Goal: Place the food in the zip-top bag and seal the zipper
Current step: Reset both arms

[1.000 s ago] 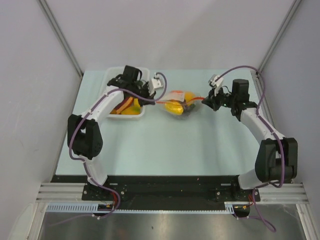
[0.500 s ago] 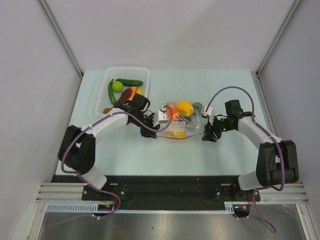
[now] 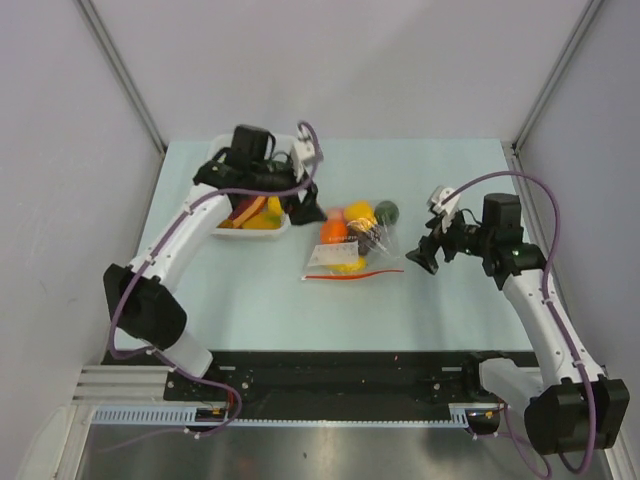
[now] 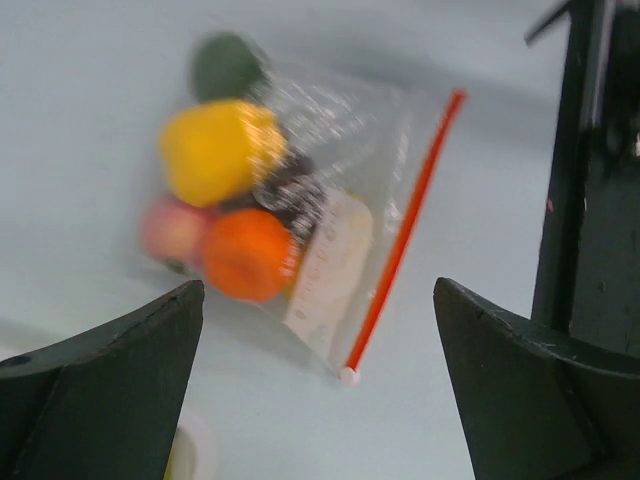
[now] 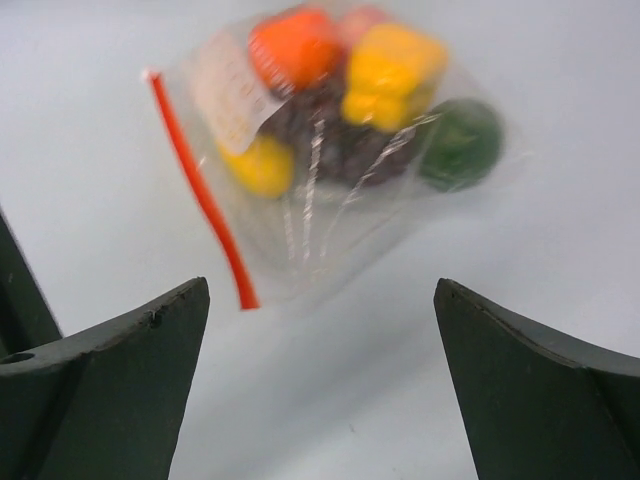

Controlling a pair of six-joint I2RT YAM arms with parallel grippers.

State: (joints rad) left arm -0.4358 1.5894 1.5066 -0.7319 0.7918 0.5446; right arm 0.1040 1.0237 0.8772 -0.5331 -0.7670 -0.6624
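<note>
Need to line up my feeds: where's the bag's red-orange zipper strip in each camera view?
Top external: zipper strip lies mid-table, along the near edge of the zip-top bag.
Left wrist: zipper strip slants right of centre, from upper right to lower middle.
Right wrist: zipper strip slants left of centre, from the upper left downward.
Shared landmark: the white label beside it.

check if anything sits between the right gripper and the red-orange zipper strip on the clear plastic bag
Nothing visible does. In the right wrist view, only pale table lies between the open right gripper and the red-orange zipper strip of the clear plastic bag.
</note>
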